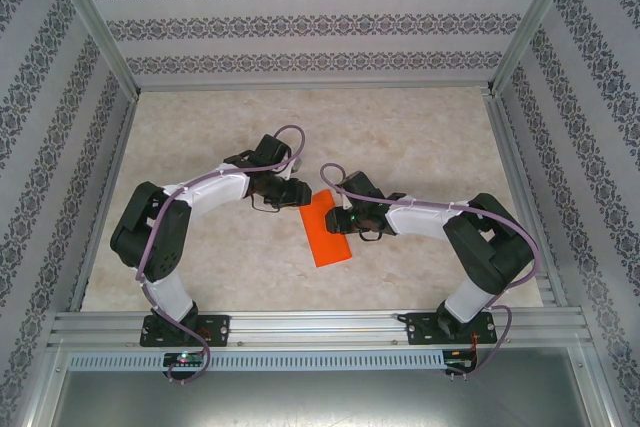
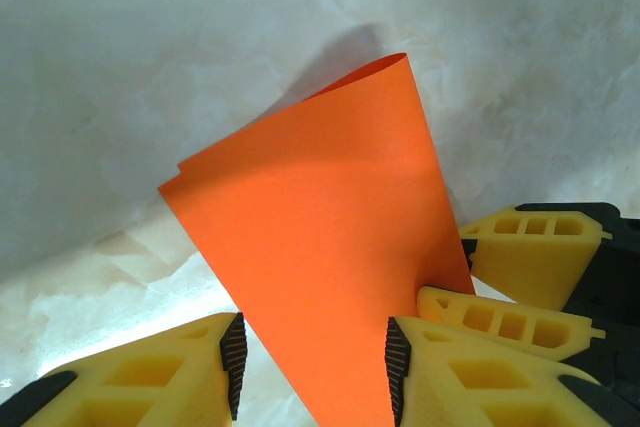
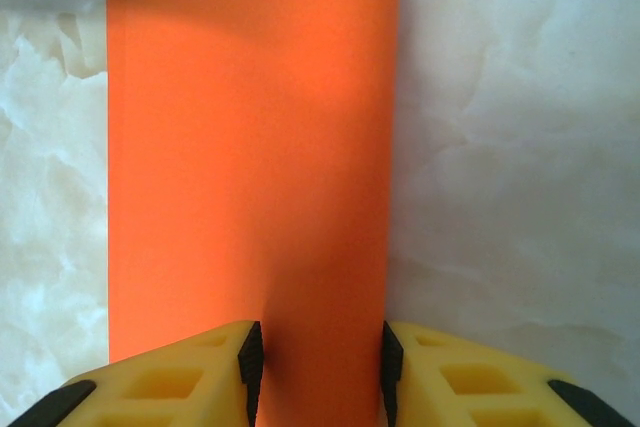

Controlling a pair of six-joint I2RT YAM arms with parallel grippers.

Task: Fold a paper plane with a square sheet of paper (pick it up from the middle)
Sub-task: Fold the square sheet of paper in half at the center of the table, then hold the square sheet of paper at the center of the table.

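Paper at mid-table: the square sheet of paper (image 1: 325, 232), thin, smooth and bright orange, folded to a long rectangle, lies between my two arms on the pale marbled table (image 1: 420, 137), one corner curling up off the surface. I count one sheet, two grippers and four blocky yellow fingers, each hollowed with cut-outs and faced with a ribbed black pad (image 2: 234, 359). The left gripper (image 1: 296, 193) meets the sheet's far end from the left. From its wrist camera the jaws stand parted, the paper running between them and brushing one pad, with bare table showing beside the other, so nothing is clamped. The right gripper (image 1: 342, 219) sits at the sheet's right edge, its jaws likewise parted over the paper rather than pinched on it. Two lilac cables (image 1: 297, 133) loop along the black-and-white arms. Patterned wallpaper (image 1: 320, 22) lines three walls inside a bare aluminium frame (image 1: 320, 325).
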